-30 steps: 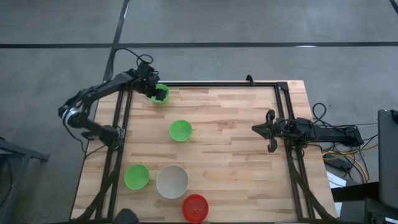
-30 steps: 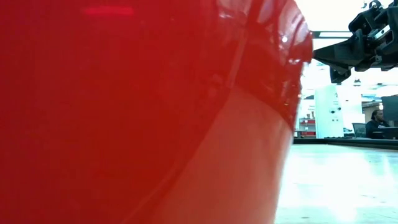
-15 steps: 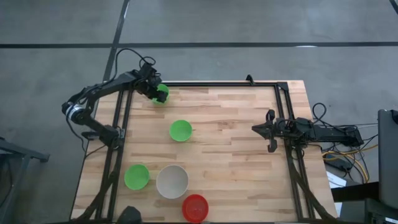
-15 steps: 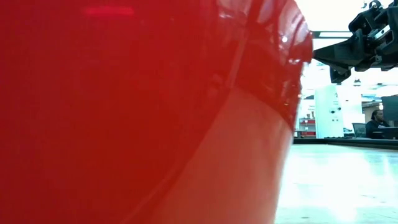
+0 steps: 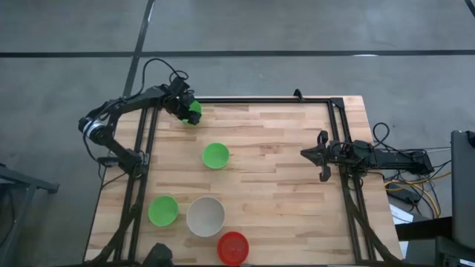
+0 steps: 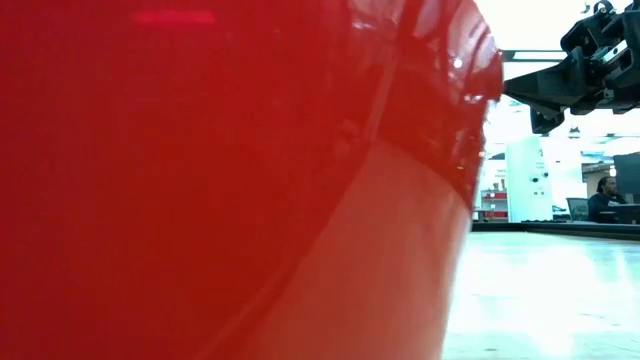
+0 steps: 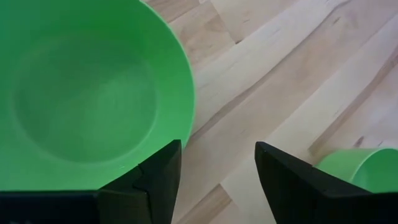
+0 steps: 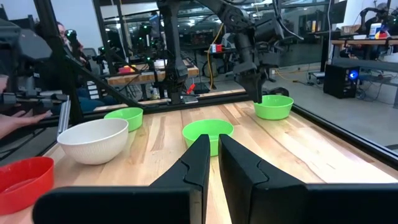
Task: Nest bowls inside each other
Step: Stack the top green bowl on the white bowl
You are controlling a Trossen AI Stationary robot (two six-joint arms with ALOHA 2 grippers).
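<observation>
Three green bowls stand upright on their bases on the wooden table: one at the far left corner (image 5: 196,109) (image 7: 87,93), one mid-table (image 5: 215,156), one near left (image 5: 162,211). A white bowl (image 5: 205,216) and a red bowl (image 5: 233,247) stand near the front edge. My left gripper (image 7: 217,146) is open, slanting down at the far-left bowl's rim on the side toward mid-table; one finger (image 7: 160,177) covers the rim, the other (image 7: 292,183) is over bare wood. My right gripper (image 5: 321,156) waits shut at the right edge, holding nothing. My left gripper has one finger in front of the far-left green bowl's rim (image 7: 186,121) and the other outside the bowl over the table. The finger hides the rim there, so I cannot tell whether it touches the bowl.
A black metal frame (image 5: 260,99) runs along the table's far, left and right edges. In the low view the red bowl (image 6: 200,180) fills most of the picture. Bare wood lies between the mid-table bowl and my right gripper.
My left gripper has come down a little toward the far-left green bowl, staying open. The bowls have not moved.
</observation>
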